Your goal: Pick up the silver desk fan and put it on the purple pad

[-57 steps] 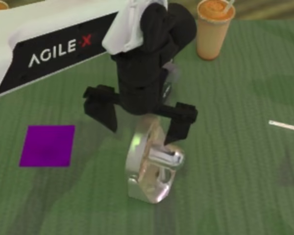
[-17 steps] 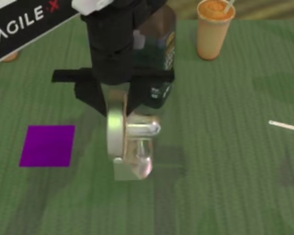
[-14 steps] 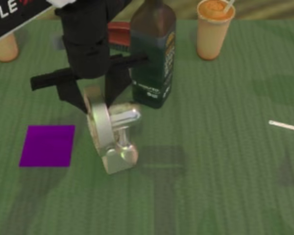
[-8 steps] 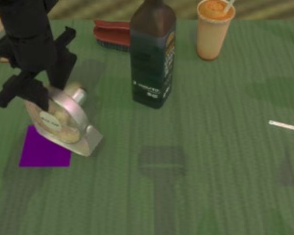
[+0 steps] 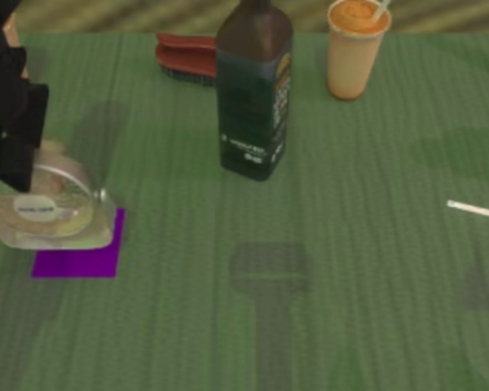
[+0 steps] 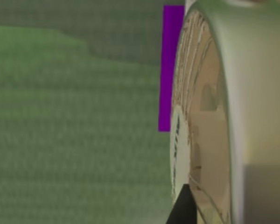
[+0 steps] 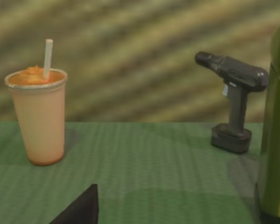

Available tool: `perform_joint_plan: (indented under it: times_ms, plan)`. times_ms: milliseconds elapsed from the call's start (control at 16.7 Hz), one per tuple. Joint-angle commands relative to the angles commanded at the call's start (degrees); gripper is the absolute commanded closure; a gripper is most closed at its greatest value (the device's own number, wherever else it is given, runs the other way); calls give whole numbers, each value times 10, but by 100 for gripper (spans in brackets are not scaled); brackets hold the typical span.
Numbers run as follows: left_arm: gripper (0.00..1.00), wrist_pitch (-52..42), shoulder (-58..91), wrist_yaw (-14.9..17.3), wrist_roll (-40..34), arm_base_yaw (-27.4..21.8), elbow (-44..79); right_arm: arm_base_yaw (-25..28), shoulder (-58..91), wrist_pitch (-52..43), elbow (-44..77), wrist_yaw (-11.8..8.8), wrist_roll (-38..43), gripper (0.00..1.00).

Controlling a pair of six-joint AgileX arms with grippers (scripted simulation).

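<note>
Top view: the left gripper [image 5: 16, 155] sits at the far left edge of the frame, clamped on the rim of the silver desk fan [image 5: 49, 213]. The fan hangs tipped with its round face up, covering the upper part of the purple pad [image 5: 77, 259]; I can't tell if it's touching the pad. Dark bottle [image 5: 254, 90] stands upper centre, a red brush [image 5: 186, 55] lies behind it, an orange drink cup [image 5: 356, 50] is upper right, and a thin white stick [image 5: 476, 210] lies at the right edge. All on a ribbed green cloth.

Left wrist view: the fan's disc [image 6: 210, 116] fills the right half, polished chrome with fine rings, and a strip of the flat purple pad [image 6: 170, 65] peeks out beside it. I'd guess it's rigid, fairly heavy and slippery, so holding the disc edge makes sense; the stubby motor looks too rounded to hold.

Right wrist view: the right arm looks parked, can't tell its fingers. It shows the cup with straw [image 7: 37, 119], a dark cordless drill [image 7: 233, 100] and the bottle's glossy side [image 7: 275, 130].
</note>
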Motion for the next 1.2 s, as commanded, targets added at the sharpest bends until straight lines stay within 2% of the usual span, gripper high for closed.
perform_joint_plan:
  times_ms: [300,600,840,1200]
  plan:
    - [100,1,2,0,2,-3,0,0,0,0,0,0,0,0]
    - [100,70,6,0,2,1,-63,0,0,0,0,0,0,0]
    - [100,77,8,0,1,1,-69,0,0,0,0,0,0,0]
    - [55,77,8,0,1,1,-69,0,0,0,0,0,0,0]
